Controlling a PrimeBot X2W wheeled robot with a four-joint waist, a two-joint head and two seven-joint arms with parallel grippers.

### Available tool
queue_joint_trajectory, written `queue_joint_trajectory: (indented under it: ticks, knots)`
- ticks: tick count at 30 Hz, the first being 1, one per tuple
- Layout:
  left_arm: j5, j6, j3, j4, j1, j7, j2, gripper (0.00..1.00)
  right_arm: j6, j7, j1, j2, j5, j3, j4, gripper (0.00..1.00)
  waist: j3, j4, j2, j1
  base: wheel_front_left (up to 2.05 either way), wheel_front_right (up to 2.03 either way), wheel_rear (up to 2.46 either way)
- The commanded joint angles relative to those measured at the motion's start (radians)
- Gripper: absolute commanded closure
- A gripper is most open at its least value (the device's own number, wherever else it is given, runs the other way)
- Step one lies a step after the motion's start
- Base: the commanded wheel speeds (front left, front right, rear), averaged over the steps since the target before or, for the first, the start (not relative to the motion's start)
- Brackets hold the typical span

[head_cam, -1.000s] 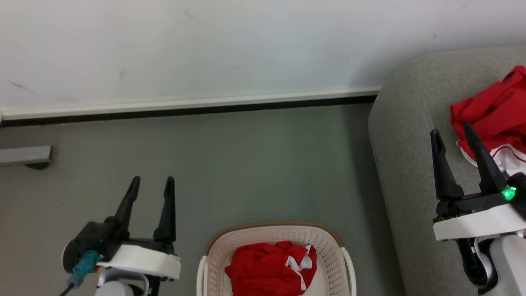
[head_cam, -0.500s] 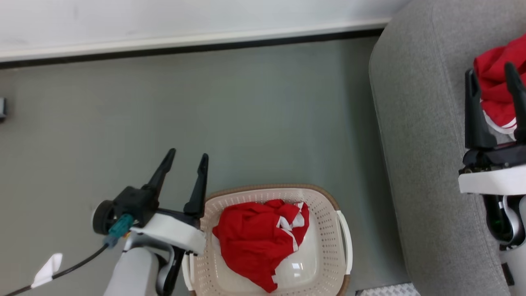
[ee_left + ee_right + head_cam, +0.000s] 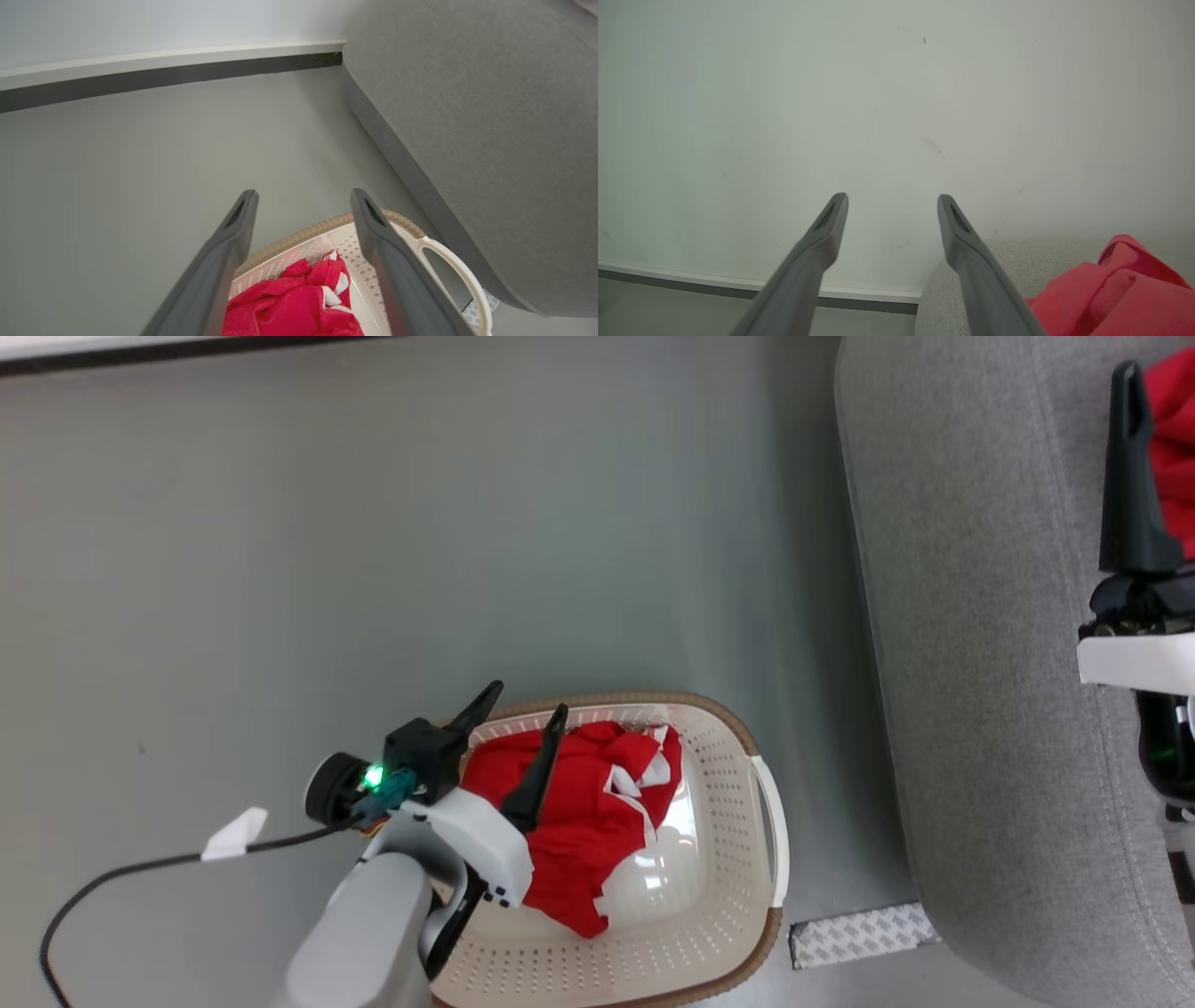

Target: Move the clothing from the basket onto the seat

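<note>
Head view: I am holding my left gripper [image 3: 527, 702], wide open and empty, over the clothing [image 3: 579, 821] at the basket's [image 3: 728, 775] left wall; left wrist view: I should be dipping lower to straddle a fold; right wrist view: my right gripper [image 3: 892, 200] is hanging open, empty, over the seat [image 3: 1008, 259].

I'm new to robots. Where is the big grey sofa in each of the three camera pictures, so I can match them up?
Head view: the sofa runs down the right side, top to bottom.
Left wrist view: the sofa takes up the upper right.
Right wrist view: the sofa is a grey patch at the bottom right, beside red clothing.
Shared landmark: the skirting board at the wall's foot.
</note>
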Motion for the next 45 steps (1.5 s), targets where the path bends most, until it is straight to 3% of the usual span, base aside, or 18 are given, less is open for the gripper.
queue_joint_trajectory:
  ticks: [1,22,34,45]
  knots:
    - [-0.011,0.002,-0.024,0.028,-0.031,0.000,0.016,0.00,-0.002,-0.003,-0.021,-0.002,0.004,0.003,-0.009,0.00,0.032,-0.013,0.0000,-0.0002,0.00,0.00,0.00]
    - [-0.130,0.002,-0.445,0.465,-0.289,0.015,0.043,0.00,-0.002,-0.003,-0.160,0.020,-0.024,-0.017,-0.078,0.00,0.243,-0.078,0.0000,-0.0002,0.00,0.00,0.00]
    - [-0.185,0.002,-0.666,0.583,-0.388,0.112,0.054,0.00,-0.002,-0.003,-0.186,0.038,-0.026,-0.021,-0.095,0.00,0.310,-0.116,0.0000,-0.0002,0.00,0.00,0.00]
    - [-0.167,0.002,-0.820,0.639,-0.450,0.238,0.081,0.00,-0.002,-0.003,-0.181,0.064,-0.028,-0.024,-0.097,0.00,0.338,-0.153,0.0000,-0.0002,0.00,0.00,0.00]
